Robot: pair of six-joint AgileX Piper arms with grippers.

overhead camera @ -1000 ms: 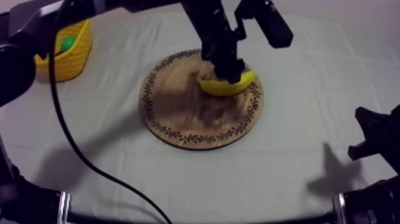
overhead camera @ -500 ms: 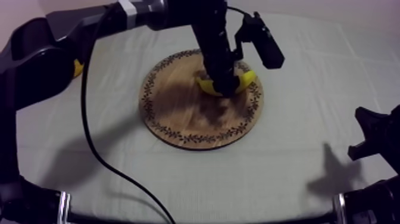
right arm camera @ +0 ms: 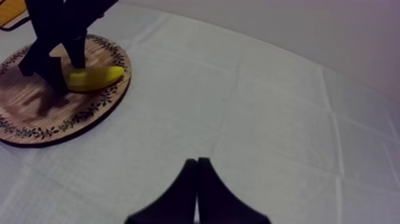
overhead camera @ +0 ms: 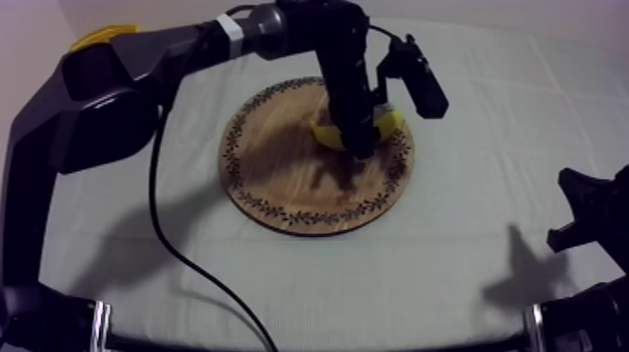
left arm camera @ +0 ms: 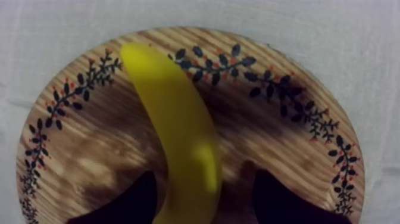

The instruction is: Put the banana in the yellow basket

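Top view: the left arm [overhead camera: 140,70] reaches in from the upper left and bends down over the board [overhead camera: 281,187], a round wooden disc with a leaf-patterned rim, lying mid-table on the cloth [overhead camera: 468,281]. The left gripper [overhead camera: 360,142] points down at the right side of the board, right at the banana [overhead camera: 387,122], whose yellow shows on both sides of the black arm. A sliver of the basket [overhead camera: 105,36] peeks out behind the arm at the table's far left corner, well apart from the board.

Left wrist view: the banana lies flat on the board, one end near the rim pattern, its body running between the two fingers [left arm camera: 134,199]. The claw is closing (still spread wide, one finger on each side of the fruit). A strip of wood shows between the banana and one finger. The other finger is just beside the banana, and I cannot tell whether it touches.

Right wrist view: the right gripper [right arm camera: 197,164] is clenched on nothing, its fingers pressed together into a narrow wedge above bare cloth, well apart from the board. Farther off, the left gripper stands over the banana on the board
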